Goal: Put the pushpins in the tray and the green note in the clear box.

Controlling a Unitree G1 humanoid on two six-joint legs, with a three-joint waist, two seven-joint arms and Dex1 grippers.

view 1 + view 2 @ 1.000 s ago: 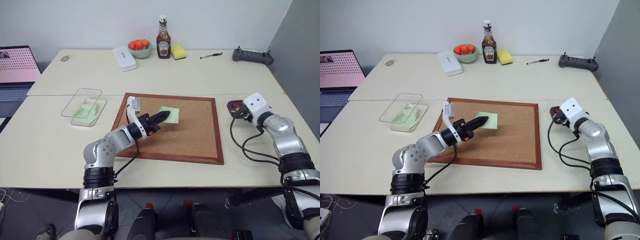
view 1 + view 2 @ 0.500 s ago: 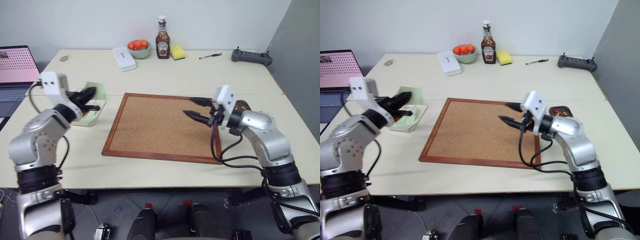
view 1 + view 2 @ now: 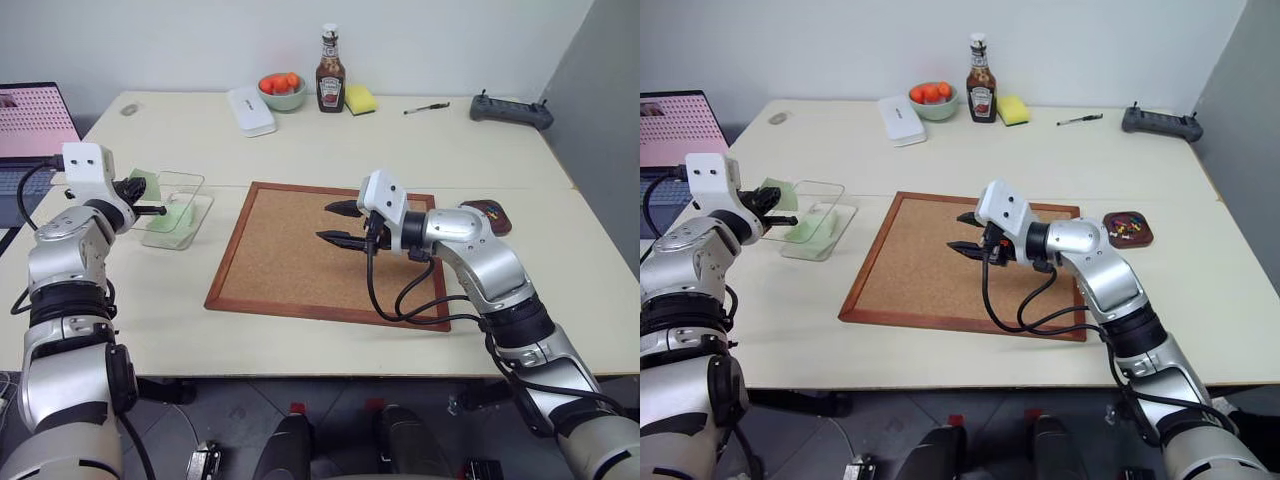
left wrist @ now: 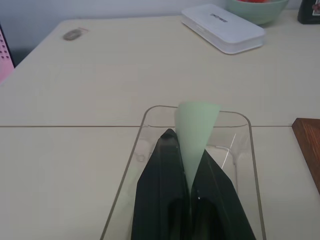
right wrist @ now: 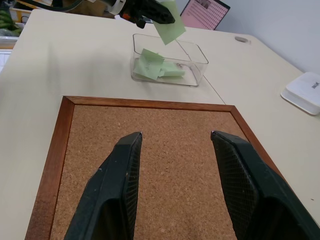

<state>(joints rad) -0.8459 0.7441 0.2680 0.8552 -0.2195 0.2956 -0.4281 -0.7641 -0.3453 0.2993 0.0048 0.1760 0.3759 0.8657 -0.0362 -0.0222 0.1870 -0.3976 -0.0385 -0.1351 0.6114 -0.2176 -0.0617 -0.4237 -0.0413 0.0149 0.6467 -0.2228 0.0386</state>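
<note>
Left wrist view: the green note (image 4: 196, 131) was seen pinched by one edge between the closed fingers (image 4: 165, 185) of the left gripper (image 3: 150, 198) and held just above the clear box (image 3: 178, 208), which stood open on the table (image 3: 300, 140) with other pale green slips already lying in it. The note was judged to be light, thin and limp, curling where it stood free, so a hold on one edge was thought enough, though a slip of this kind could flutter or cling to a finger when let go. Over the bare cork board (image 3: 300, 265), the right gripper (image 3: 340, 224) was seen empty, its fingers (image 5: 116, 186) held moderately apart and touching nothing. Well to the right of the board, the pushpins (image 3: 1125, 226) were seen gathered in the tray (image 3: 1140, 238). At the far edge of the table, a white case (image 3: 250, 110), a bowl (image 3: 281, 93) and a sauce bottle (image 3: 329, 70) were left untouched.
</note>
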